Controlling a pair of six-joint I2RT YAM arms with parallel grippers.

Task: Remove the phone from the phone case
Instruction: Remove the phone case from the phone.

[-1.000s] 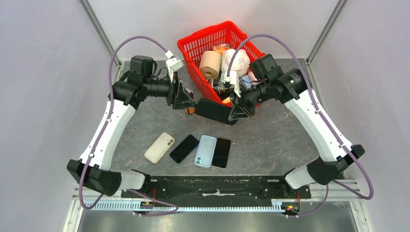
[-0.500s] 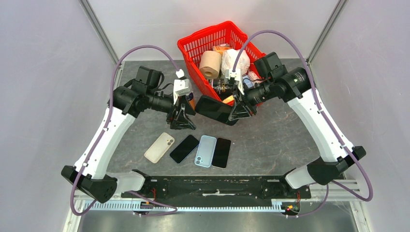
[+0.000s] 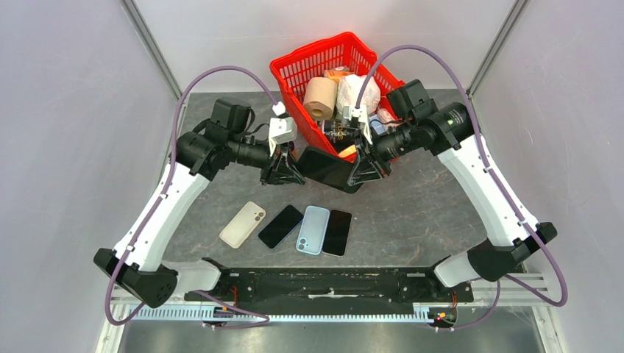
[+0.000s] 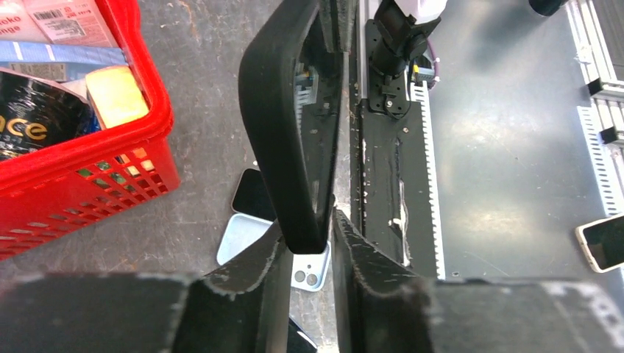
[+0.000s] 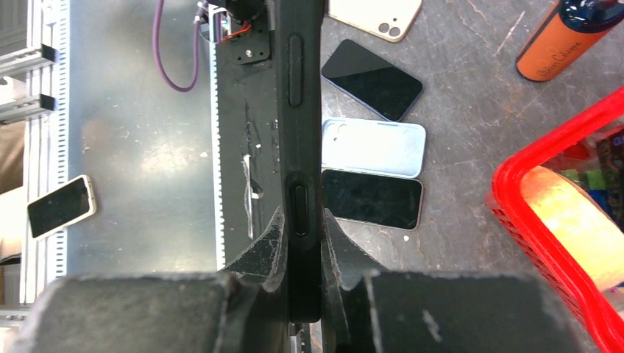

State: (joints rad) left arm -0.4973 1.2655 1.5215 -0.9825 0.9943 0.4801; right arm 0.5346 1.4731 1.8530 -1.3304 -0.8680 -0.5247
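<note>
A black phone case (image 3: 327,168) with the phone in it hangs in the air in front of the red basket, between my two grippers. My right gripper (image 3: 366,168) is shut on its right end; in the right wrist view the case (image 5: 302,110) stands edge-on, clamped between the gripper (image 5: 303,213) fingers. My left gripper (image 3: 287,170) has closed on the left end. Seen from the left wrist, the case's rim (image 4: 283,132) sits flush around the glossy phone (image 4: 324,147), and its tip sits inside the gripper (image 4: 307,220), with one finger on the rim and the other on the phone's edge.
On the grey table below lie a cream phone (image 3: 243,224), a black phone (image 3: 280,226), a light blue one face down (image 3: 313,229) and another black phone (image 3: 338,232). The red basket (image 3: 294,70) behind holds a paper roll (image 3: 320,98) and packets. An orange bottle (image 5: 559,37) stands by the basket.
My left gripper has swung right to the case's left end and its jaws have narrowed onto it. The right gripper raised the case slightly, then held still.
</note>
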